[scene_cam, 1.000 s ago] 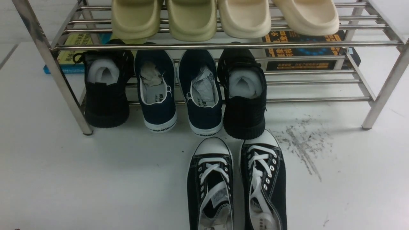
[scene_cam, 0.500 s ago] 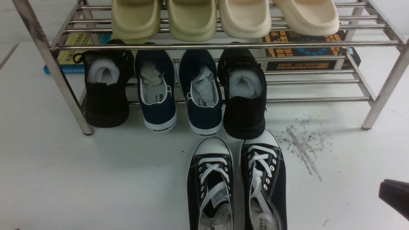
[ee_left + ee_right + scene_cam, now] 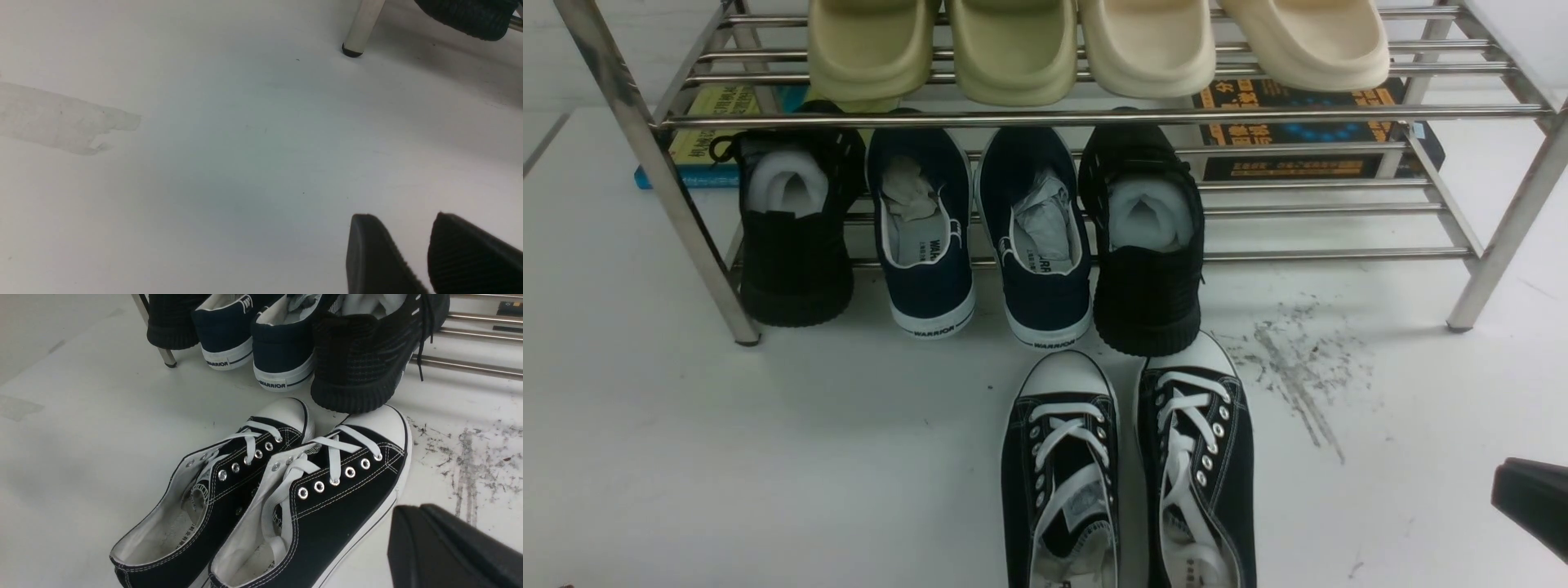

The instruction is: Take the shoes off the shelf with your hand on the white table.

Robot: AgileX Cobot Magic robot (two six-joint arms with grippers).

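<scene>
Your black canvas sneakers [image 3: 1127, 474] lay side by side on the white table [image 3: 768, 457], toe caps just before the steel shoe rack [image 3: 1339, 114]. Your right gripper [image 3: 425, 522] sat closed and empty beside them; your left gripper [image 3: 404, 228] stood slightly parted, holding nothing.

You are seeing the black canvas lace-up sneakers [image 3: 1127, 474] running off the front view's lower edge, so their heels are going unseen there. The black right gripper [image 3: 1531, 502] is showing only as a dark wedge cut by that view's right edge. The upper bar of the stainless-steel tube shelf [image 3: 1094, 117] is hiding the toes of the navy slip-on shoes [image 3: 980, 229].
</scene>
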